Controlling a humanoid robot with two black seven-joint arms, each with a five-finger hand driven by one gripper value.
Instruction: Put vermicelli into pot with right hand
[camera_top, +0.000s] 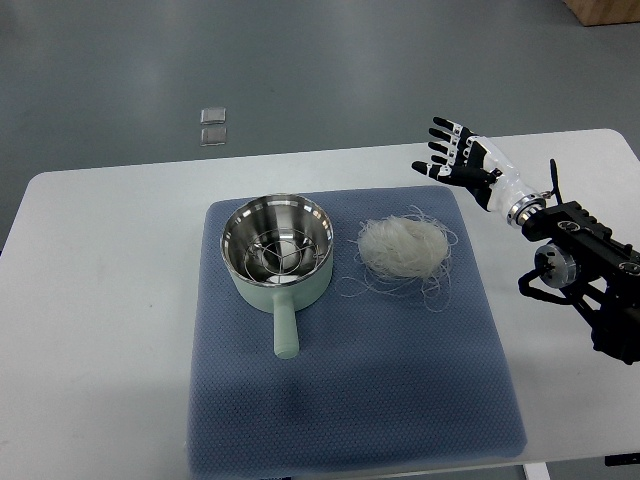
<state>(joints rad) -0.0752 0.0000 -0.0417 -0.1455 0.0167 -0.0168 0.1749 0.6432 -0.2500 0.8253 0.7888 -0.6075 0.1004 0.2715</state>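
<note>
Top view: right hand (462, 158) hovers above table (110, 260) past far right corner of blue mat (360, 400), fingers (441, 146) spread, holding nothing. Vermicelli (402, 247) lies as loose nest on mat, just right of pot (277, 252), apart from hand. Left arm absent.

Risks: thin stray strands around nest likely slip from coarse fingers, trail over rim or stay on mat; sideways approach could nudge pot by handle.

Pot: pale green, steel interior; wire rack visible inside, no vermicelli.
</note>
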